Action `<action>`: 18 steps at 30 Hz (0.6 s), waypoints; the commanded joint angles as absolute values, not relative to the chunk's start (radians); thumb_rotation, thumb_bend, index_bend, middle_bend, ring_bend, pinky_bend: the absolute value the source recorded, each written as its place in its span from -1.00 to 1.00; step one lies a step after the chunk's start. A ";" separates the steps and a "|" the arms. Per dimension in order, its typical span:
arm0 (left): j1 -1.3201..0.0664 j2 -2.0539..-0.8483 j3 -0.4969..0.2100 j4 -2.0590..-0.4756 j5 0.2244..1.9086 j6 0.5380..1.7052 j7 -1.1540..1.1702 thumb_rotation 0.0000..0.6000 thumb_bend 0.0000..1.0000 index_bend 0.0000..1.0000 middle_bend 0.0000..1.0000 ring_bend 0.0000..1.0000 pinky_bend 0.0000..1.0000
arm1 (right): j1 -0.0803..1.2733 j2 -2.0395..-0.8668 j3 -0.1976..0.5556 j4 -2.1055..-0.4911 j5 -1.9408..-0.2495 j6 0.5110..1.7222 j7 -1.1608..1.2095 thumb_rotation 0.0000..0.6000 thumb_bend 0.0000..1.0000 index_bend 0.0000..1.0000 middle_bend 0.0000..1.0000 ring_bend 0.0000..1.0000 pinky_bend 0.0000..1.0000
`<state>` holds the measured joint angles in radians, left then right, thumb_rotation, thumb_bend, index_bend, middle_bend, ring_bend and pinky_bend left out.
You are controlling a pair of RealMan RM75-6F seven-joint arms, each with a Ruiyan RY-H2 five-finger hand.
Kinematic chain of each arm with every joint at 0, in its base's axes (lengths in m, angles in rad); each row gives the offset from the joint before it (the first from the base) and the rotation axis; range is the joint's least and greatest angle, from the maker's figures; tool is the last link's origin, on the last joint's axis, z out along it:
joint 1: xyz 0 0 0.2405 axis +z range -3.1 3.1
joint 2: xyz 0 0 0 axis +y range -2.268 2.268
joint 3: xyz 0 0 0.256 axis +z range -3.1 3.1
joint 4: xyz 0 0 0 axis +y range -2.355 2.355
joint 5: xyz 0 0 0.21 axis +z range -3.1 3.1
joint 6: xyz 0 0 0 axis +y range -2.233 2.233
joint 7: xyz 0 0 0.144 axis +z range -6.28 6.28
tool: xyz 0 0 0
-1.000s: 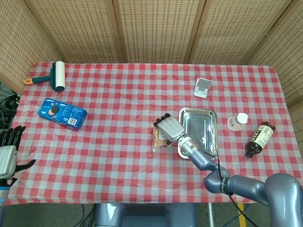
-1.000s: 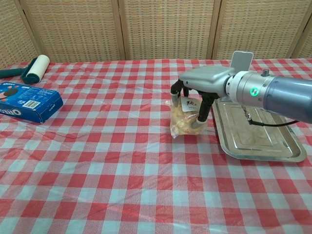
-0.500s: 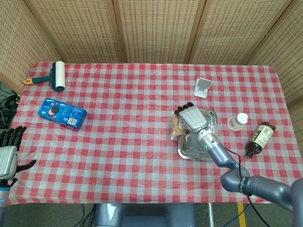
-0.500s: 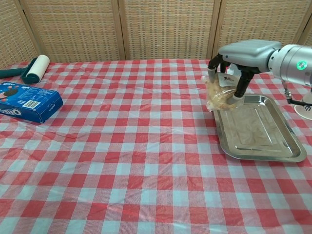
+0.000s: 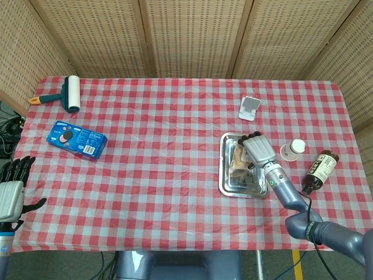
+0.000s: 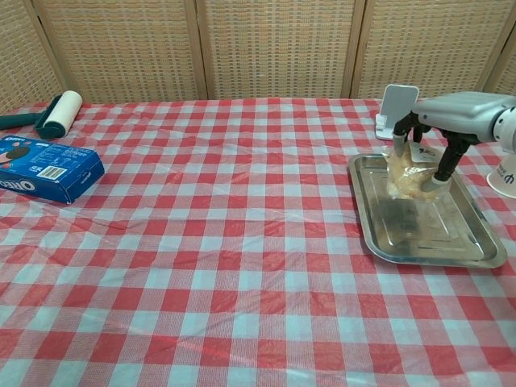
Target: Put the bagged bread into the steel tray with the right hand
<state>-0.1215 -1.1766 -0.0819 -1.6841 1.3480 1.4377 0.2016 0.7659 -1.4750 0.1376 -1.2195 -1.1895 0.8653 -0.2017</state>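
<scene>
**Bread held over the steel tray**

Left hand sits at the near left edge of the head view, off the table, fingers apart and holding nothing. On the checked tablecloth, a lint roller lies at the far left corner, and a blue cookie box lies nearer, just below it. Further right, a small white stand sits toward the back. The steel tray lies in front of it, and the right hand is above the tray, its fingers clasped around the bagged bread. The bag hangs over the tray's far half; whether its bottom touches the metal is hard to tell from either view, though a dark reflection shows on the tray floor beneath it. Right of the tray stand a white cup and, beside it, a brown bottle lying on its side.
</scene>
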 commanded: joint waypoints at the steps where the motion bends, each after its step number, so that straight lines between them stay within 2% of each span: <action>1: -0.121 -1.176 -0.081 -1.685 1.350 1.439 0.202 1.00 -0.91 -1.00 -1.00 -1.00 -1.00 | 0.762 -1.486 0.134 -1.214 -1.199 0.867 -0.193 1.00 -0.77 -0.03 -0.19 -0.29 -0.42; 3: -0.120 -1.175 -0.081 -1.686 1.352 1.441 0.200 1.00 -0.91 -1.00 -1.00 -1.00 -1.00 | 0.764 -1.494 0.133 -1.213 -1.203 0.865 -0.194 1.00 -0.78 -0.06 -0.22 -0.31 -0.46; 5: -0.119 -1.174 -0.081 -1.687 1.353 1.444 0.197 1.00 -0.91 -1.00 -1.00 -1.00 -1.00 | 0.764 -1.498 0.135 -1.214 -1.201 0.865 -0.199 1.00 -0.79 -0.15 -0.33 -0.42 -0.63; 7: -0.118 -1.172 -0.082 -1.688 1.353 1.445 0.194 1.00 -0.91 -1.00 -1.00 -1.00 -1.00 | 0.764 -1.500 0.137 -1.217 -1.195 0.864 -0.211 1.00 -0.80 -0.34 -0.59 -0.69 -0.91; 10: -0.117 -1.171 -0.083 -1.688 1.352 1.446 0.190 1.00 -0.92 -1.00 -1.00 -1.00 -1.00 | 0.764 -1.499 0.139 -1.220 -1.182 0.861 -0.232 1.00 -0.81 -0.61 -0.91 -0.97 -1.00; 13: -0.117 -1.169 -0.083 -1.688 1.353 1.446 0.187 1.00 -0.91 -1.00 -1.00 -1.00 -1.00 | 0.762 -1.492 0.142 -1.234 -1.150 0.858 -0.274 1.00 -0.81 -0.84 -1.00 -1.00 -1.00; 18: -0.116 -1.166 -0.083 -1.690 1.356 1.448 0.182 1.00 -0.91 -1.00 -1.00 -1.00 -1.00 | 0.753 -1.462 0.143 -1.278 -1.088 0.864 -0.361 1.00 -0.81 -0.94 -1.00 -1.00 -1.00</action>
<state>-0.1160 -1.1666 -0.0829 -1.6899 1.3558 1.4481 0.1820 0.7589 -1.4783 0.1419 -1.2552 -1.1161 0.8581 -0.3261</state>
